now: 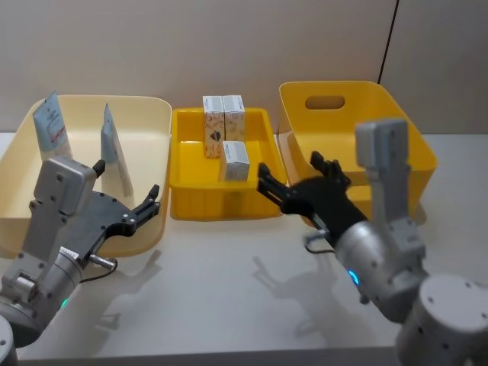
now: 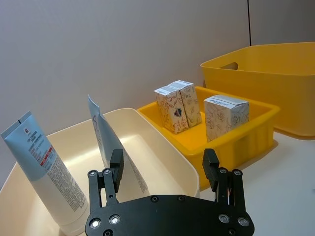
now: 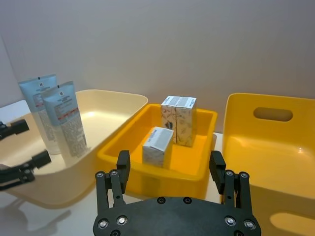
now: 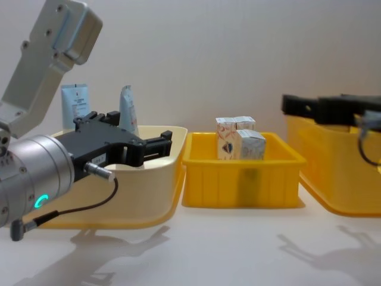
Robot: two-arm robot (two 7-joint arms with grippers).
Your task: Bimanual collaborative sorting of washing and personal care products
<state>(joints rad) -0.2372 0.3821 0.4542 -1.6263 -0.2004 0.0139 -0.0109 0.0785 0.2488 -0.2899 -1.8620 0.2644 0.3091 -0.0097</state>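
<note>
Two squeeze tubes, the left tube (image 1: 53, 126) and the right tube (image 1: 114, 152), stand crimped end up in the cream tub (image 1: 141, 101) on the robot's left. Each is pale blue above and white below, with a block of small print and a red band; the writing is too small to read. The left wrist view shows one tube face-on and the other edge-on, whereas the right wrist view shows both faces side by side.

Three white cartons with orange-red line patterns sit in the shallow yellow tray (image 1: 183, 194) at centre. The paired cartons (image 1: 214, 116) touch at the back, and the single carton (image 1: 236, 158) is just in front. One of the pair bears a dark emblem.

The deep yellow tub (image 1: 396, 114), smooth plastic with an oval handle slot, stands on the right.

The left gripper (image 1: 126, 181) hovers at the cream tub's near rim. The right gripper (image 1: 290, 171) hovers by the tray's right wall. Both have their jaws spread and hold nothing.
</note>
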